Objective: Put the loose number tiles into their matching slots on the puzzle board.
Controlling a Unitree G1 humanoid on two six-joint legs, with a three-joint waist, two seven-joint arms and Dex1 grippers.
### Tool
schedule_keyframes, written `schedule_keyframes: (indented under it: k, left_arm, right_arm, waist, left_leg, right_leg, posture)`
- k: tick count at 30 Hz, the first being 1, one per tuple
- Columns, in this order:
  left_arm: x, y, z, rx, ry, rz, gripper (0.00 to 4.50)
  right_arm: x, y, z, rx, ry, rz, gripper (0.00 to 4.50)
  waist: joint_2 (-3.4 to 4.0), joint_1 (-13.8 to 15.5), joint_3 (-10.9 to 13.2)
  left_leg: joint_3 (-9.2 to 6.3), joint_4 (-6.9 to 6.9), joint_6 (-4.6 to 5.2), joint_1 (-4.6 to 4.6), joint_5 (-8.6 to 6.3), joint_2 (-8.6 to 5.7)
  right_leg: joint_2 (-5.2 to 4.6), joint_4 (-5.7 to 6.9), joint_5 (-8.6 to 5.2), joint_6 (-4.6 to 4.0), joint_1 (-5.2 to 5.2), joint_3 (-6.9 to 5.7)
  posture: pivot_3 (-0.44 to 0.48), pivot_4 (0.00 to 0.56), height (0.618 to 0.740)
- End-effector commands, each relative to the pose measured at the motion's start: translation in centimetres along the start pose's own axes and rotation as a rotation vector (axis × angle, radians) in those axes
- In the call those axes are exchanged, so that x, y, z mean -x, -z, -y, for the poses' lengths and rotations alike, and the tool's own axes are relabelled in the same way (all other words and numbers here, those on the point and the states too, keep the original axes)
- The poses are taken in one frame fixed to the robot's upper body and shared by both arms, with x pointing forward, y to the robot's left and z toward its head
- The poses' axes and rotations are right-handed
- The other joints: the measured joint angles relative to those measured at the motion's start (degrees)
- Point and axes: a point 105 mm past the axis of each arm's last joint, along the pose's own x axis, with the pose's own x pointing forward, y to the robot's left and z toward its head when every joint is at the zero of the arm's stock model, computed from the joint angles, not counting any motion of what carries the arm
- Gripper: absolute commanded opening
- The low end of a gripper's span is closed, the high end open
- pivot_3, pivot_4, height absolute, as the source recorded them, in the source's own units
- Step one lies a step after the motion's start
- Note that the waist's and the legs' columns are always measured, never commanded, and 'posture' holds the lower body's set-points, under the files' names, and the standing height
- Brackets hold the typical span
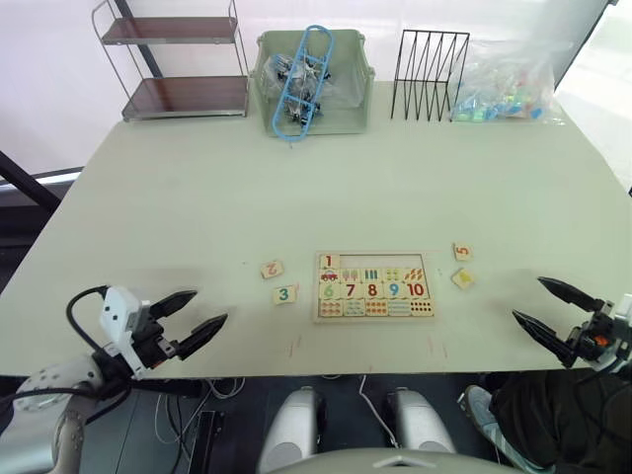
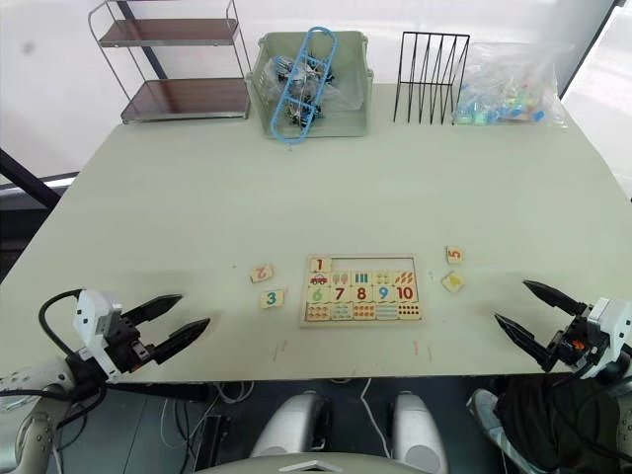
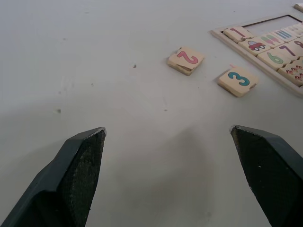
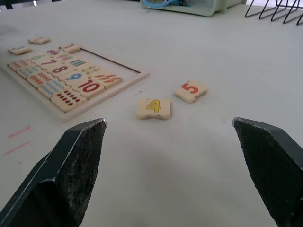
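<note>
You've got a pale table point(image 1: 197, 197) with a wire shelf point(image 1: 178, 64), a green bin point(image 1: 314, 79), a black rack point(image 1: 430, 74) and a plastic bag point(image 1: 509, 84) along the back. The puzzle board point(image 1: 374, 287) sits near the front edge, tile 1 point(image 1: 329, 262) already slotted. Tile 2 point(image 1: 272, 269) and tile 3 point(image 1: 284, 293) lie left of it, tile 5 point(image 1: 462, 252) and tile 4 point(image 1: 462, 278) right. Left gripper point(image 1: 191, 321) and right gripper point(image 1: 546, 306) both gape wide, holding nothing, hovering at the front corners.

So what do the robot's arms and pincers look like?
Each pincer has two black, pointed fingers, like a beak. The left pincer sits on a white boxy block with a black cable looping behind it, on a grey arm. The right pincer has a white block too, with little orange bits.
</note>
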Motion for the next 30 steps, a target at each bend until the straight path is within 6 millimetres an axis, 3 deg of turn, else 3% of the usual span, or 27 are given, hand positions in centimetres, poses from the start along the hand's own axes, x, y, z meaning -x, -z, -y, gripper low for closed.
schedule_keyframes:
  k: [1,30]
  left_arm:
    - [0.71,-1.22,-0.37,-0.034,-0.040,0.051,4.45]
    - [-0.04,-1.96,-0.35,-0.043,-0.031,0.056,4.45]
  right_arm:
    - [0.86,-0.74,0.45,0.038,0.033,0.014,4.50]
    - [0.11,-0.59,0.08,0.032,0.023,0.024,4.50]
  waist:
    - [0.00,0.0,0.0]
    - [0.00,0.0,0.0]
  left_leg:
    - [0.00,0.00,0.00,0.00,0.00,0.00]
    - [0.01,-0.01,0.00,0.00,0.00,0.00]
  right_leg:
    - [0.00,-0.01,0.00,0.00,0.01,-0.01]
    - [0.27,-0.09,-0.01,-0.01,0.05,0.01]
  posture:
    - [0.000,0.150,0.740]
    - [0.000,0.150,0.740]
